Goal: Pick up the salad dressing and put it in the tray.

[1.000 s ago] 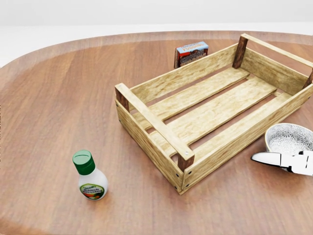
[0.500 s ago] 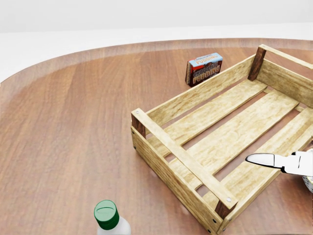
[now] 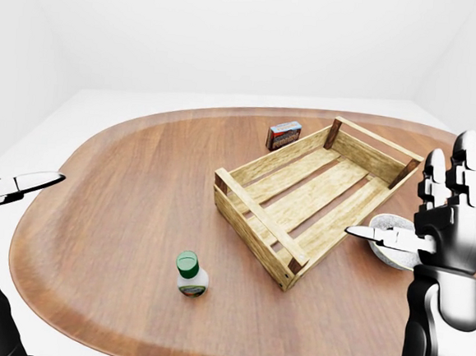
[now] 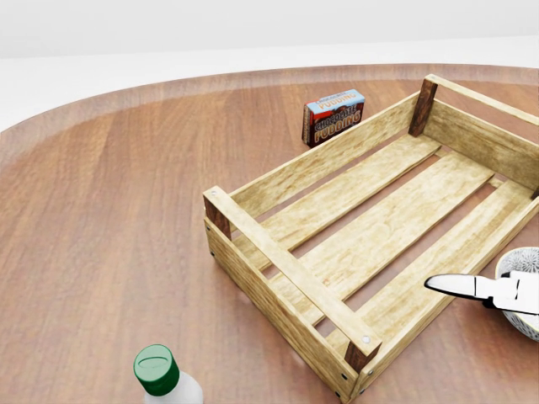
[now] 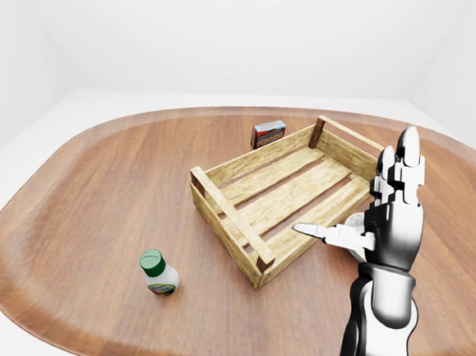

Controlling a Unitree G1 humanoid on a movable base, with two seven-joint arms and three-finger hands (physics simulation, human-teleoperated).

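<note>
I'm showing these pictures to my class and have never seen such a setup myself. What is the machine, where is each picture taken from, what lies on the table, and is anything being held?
These are simulator renders from three cameras on a humanoid robot's head, looking out over its arms. Its right hand stands raised with open fingers; the left hand only peeks in at the left edge of the left-eye view. Neither holds anything. On the round wooden table lie an empty slatted wooden tray, a green-capped salad dressing bottle standing apart from it, a small box beside the tray's far wall, and a patterned bowl partly hidden by the right hand.

Oval wooden table (image 3: 122,185), white walls (image 3: 232,37)
</note>
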